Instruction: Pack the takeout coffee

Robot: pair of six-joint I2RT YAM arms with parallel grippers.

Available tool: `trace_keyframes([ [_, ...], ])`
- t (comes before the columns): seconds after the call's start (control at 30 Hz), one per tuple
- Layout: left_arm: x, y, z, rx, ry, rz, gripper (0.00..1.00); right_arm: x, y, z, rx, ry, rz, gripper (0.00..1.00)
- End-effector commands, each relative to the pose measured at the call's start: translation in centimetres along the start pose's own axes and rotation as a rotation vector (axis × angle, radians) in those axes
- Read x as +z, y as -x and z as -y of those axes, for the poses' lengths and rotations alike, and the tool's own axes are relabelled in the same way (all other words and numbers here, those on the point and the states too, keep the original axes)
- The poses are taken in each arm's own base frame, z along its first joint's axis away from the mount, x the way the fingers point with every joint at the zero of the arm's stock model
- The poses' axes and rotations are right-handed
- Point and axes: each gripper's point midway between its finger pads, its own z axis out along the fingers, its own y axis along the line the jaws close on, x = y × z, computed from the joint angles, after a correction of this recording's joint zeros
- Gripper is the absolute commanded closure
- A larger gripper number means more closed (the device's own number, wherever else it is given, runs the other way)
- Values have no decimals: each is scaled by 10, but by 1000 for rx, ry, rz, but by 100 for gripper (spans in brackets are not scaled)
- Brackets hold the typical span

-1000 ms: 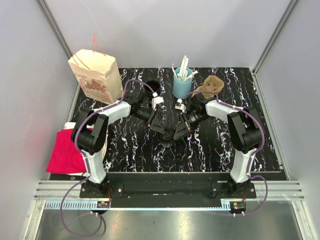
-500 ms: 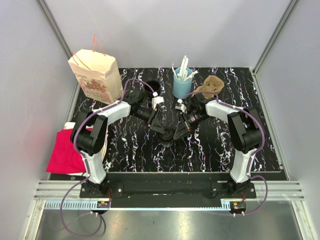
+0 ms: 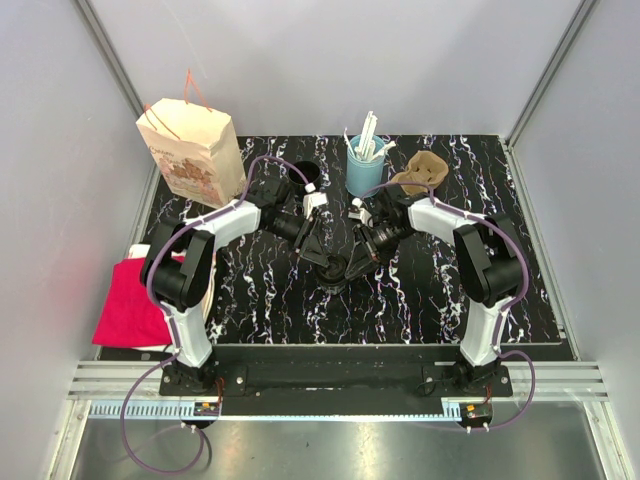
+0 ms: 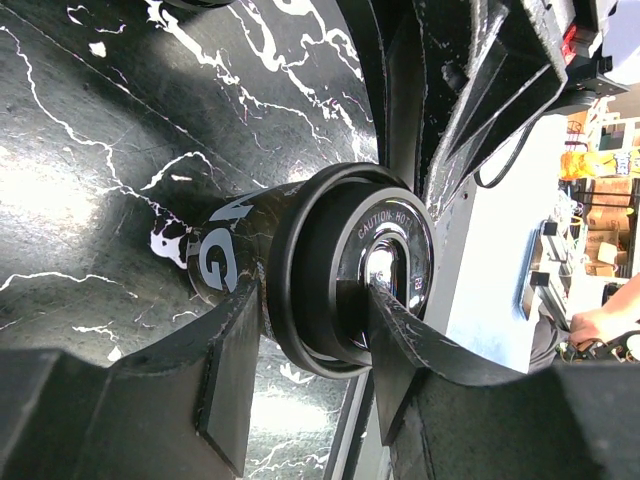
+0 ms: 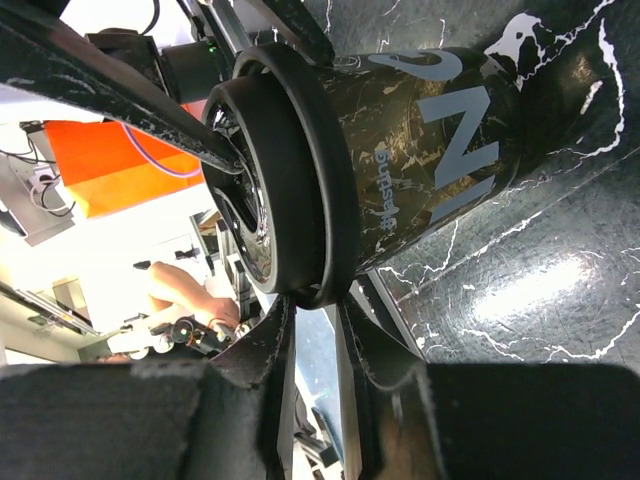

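Left wrist view, right up close: the left gripper (image 4: 312, 305) stands about half open. One finger (image 4: 425, 345) lies across the top of the lid (image 4: 320, 215) and the other sits against the wall of the coffee cup (image 4: 225, 250) under the rim, so the lid's edge is clamped between them. In the right wrist view, the right gripper (image 5: 312, 318) is nearly closed, its tips nipping the lid's rim from the opposite side.

The cup stands upright in the middle of the black, white-veined table (image 3: 430, 290), between the two arms. Further back are a paper bag (image 3: 195, 150), a lidless black cup (image 3: 304, 174), a blue cup of straws (image 3: 366, 165) and a brown crumpled thing (image 3: 420, 172). A pink cloth (image 3: 130, 305) lies at the left edge. Plain grey walls (image 3: 330, 60) close the space in.

Since a second ago the cup has hardly budged, and the right arm has leaned in slightly.
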Motion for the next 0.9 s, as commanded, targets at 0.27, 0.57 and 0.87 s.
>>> trace_keyframes([
  [0.27, 6, -22, -60, 33, 219, -77, 58, 20, 37, 92, -141, -402, 36, 100],
  [0.57, 5, -27, -63, 33, 230, -85, 60, 24, 38, 105, -174, -521, 19, 100],
  [0.87, 6, -29, -65, 25, 232, -89, 63, 10, 54, 63, -283, -452, 72, 99],
])
